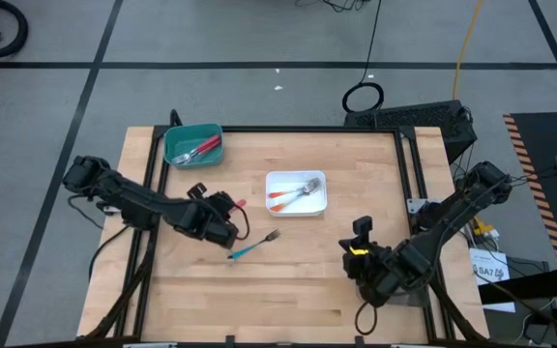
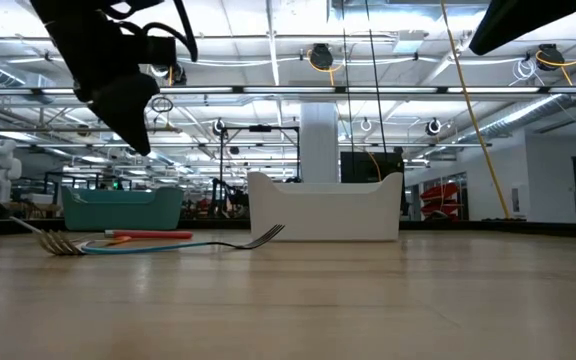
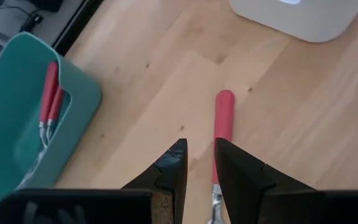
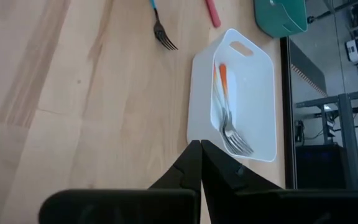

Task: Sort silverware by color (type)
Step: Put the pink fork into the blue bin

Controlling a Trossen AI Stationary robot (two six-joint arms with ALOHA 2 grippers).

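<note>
Left wrist view: fingers [image 3: 199,177] slightly apart, empty, well above the red fork [image 3: 222,121] flat on the tabletop [image 3: 291,124]. Looks light, stiff, slippery; pinch mid-handle.

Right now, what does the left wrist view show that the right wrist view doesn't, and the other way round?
Only the left wrist view shows the inside of the teal tray, with red-handled forks lying in it, and the left end effector well above a red-handled fork on the table.

Only the right wrist view shows the inside of the white tray, holding orange-handled forks, the blue-handled fork on the wood, and the shut right end effector.

Both show the loose red handle, the wooden table and part of each tray.
</note>
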